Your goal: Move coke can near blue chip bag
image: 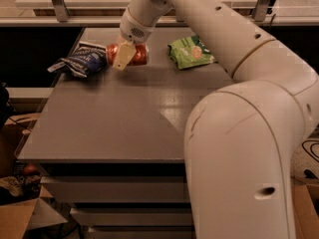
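At the far left, below the counter's (99, 128) edge, a cardboard box (20, 218) sits on the floor with clutter around it. On the grey counter's back left part lies the blue bag (79, 61), wrinkled, with its left end just over the counter's edge. Just right of it, close to touching, is the can (140, 55), turned on its side with its length running left to right and its silver end away from the blue bag. The pincer (124, 58) is closed on the can's middle; one cream finger (122, 57) crosses the front of the red body. Whether the can rests on the counter or hangs just above it cannot be told. Farther right, well apart from the can, a green bag (191, 52) lies flat near the back of the counter. The white arm (239, 133) fills the right foreground, rising and bending back leftward over the counter down to the pincer.
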`<state>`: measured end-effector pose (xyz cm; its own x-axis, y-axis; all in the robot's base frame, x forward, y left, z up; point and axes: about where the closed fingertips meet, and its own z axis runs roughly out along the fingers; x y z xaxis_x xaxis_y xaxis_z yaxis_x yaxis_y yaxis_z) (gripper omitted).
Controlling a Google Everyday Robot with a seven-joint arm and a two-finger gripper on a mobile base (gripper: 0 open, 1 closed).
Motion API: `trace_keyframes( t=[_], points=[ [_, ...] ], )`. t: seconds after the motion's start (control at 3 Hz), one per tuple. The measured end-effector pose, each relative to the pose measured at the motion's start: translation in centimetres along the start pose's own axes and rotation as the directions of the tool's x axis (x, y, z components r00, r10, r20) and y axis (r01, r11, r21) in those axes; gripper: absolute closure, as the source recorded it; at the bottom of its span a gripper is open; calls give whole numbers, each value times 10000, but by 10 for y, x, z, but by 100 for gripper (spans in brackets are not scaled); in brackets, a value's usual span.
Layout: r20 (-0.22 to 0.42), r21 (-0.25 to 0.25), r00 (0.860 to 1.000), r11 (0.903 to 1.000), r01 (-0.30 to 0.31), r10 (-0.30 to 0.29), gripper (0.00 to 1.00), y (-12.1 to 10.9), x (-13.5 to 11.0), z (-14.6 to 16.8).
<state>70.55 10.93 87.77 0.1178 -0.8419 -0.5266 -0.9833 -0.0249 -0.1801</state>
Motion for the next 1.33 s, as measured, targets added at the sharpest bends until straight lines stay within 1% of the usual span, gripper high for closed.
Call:
trace_keyframes(
  t=[0.33, 0.67, 1.33],
  points=[
    [71, -75, 9999, 9999, -81, 82, 100, -9, -5, 15],
    [168, -72, 9997, 9998, -177, 178, 83, -13, -9, 23],
    [302, -196, 9994, 9997, -156, 162, 36, -14, -17, 32]
  ],
)
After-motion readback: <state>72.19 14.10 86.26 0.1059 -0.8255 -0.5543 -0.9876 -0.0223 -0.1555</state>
